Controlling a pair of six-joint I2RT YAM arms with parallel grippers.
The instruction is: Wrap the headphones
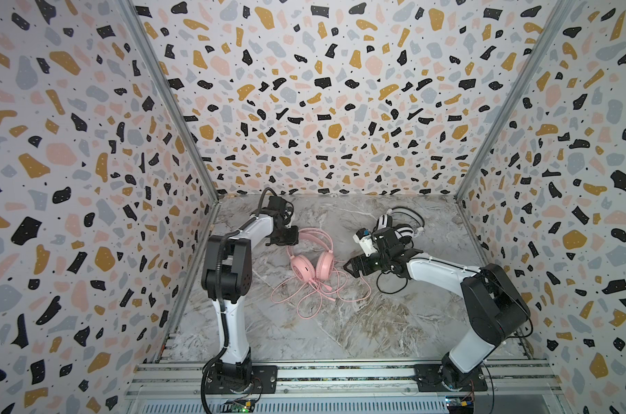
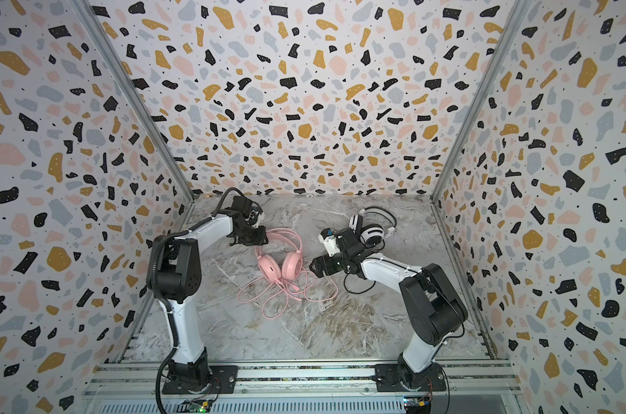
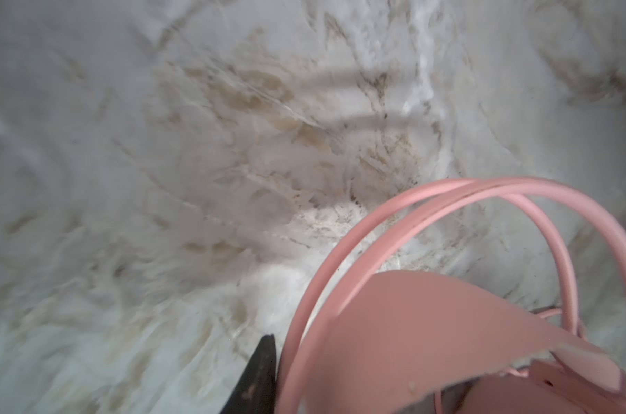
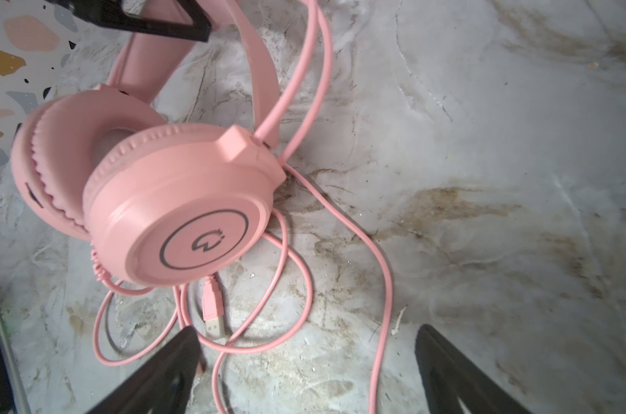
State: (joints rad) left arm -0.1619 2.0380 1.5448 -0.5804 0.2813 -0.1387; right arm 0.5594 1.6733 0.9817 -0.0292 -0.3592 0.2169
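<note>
Apparently anchoring pink headset's (image 1: 311, 265) headband (image 3: 411, 322) with left gripper (image 1: 286, 239), hold unclear; poising right gripper (image 4: 307, 331) wide open, empty, beside pink cord (image 4: 383, 269) for winding.

Three walls (image 1: 322, 89) in white terrazzo print, flecked black, mustard, pink and grey, enclose a grey-white marbled desk (image 1: 340, 329) with brown veins. Metal strips (image 1: 168, 107) edge the corners. Even light.

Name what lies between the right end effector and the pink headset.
Loops of pink cord and its USB plug, shown in the right wrist view.
</note>
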